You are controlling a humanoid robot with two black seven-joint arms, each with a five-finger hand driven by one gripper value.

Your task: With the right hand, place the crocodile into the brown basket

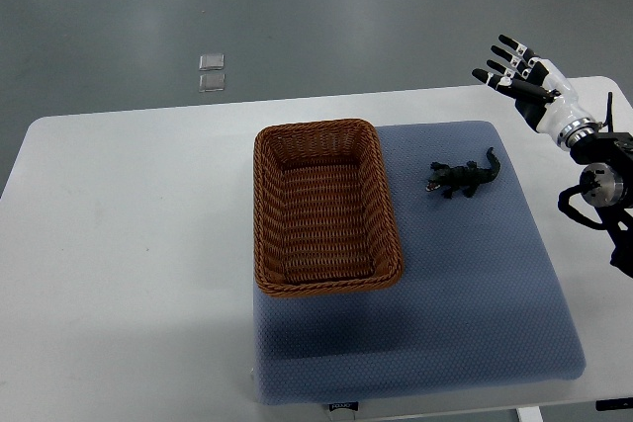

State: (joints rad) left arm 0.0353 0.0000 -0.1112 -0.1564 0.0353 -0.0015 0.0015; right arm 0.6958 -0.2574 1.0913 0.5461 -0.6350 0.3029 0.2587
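From above, a white surface stands on a grey floor, with a blue-grey mat covering its right half. The brown basket sits empty on the mat's left edge. The crocodile lies on the mat to the basket's right, apart from it. The right robot hand hovers over the surface's far right corner, fingers spread wide, holding nothing.
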